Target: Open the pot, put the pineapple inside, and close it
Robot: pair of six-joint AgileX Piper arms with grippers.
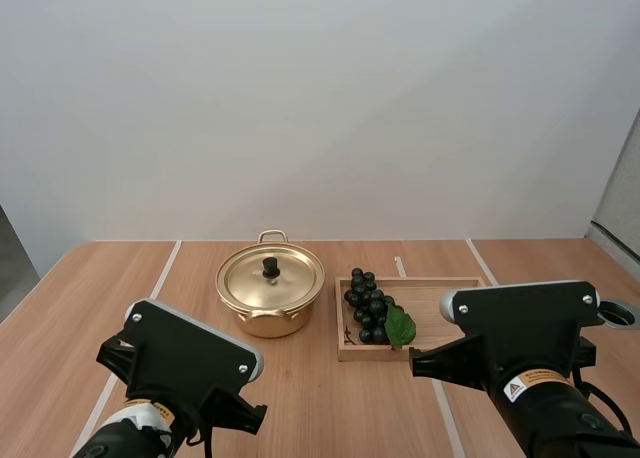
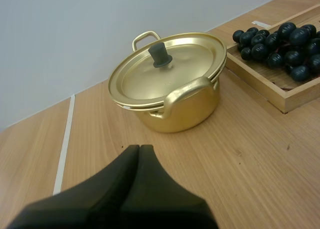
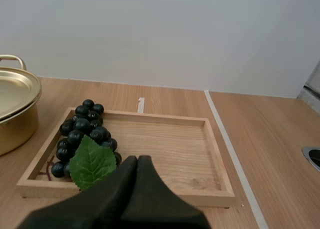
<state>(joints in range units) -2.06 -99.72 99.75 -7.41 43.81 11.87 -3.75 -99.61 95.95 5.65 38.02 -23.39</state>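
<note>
Pale wood makes up the table (image 1: 330,408), crossed by thin white lines, with a plain light wall behind it. Both arms sit low at the near edge in the high view, the left arm (image 1: 185,363) in front of the pot and the right arm (image 1: 525,333) in front of the tray's right end.

A shallow wooden tray (image 1: 440,282) lies right of centre, just beside the pot but not touching it. The golden pot (image 1: 270,324) stands upright on the bare table, and its lid (image 1: 290,278) sits flat on the rim, so it is closed.

The only fruit here is a bunch of dark grapes (image 1: 368,306), lying in the left end of the tray, with a green leaf (image 1: 401,327) at its near side. A small black knob (image 1: 271,267) stands upright at the middle of the lid.

My left gripper (image 2: 139,148) hangs above the table on the near side of the pot, well apart from it, its fingers pressed together into one dark wedge with nothing between them. My right gripper (image 3: 137,159) is likewise closed on nothing, poised over the tray's near rim beside the leaf.
</note>
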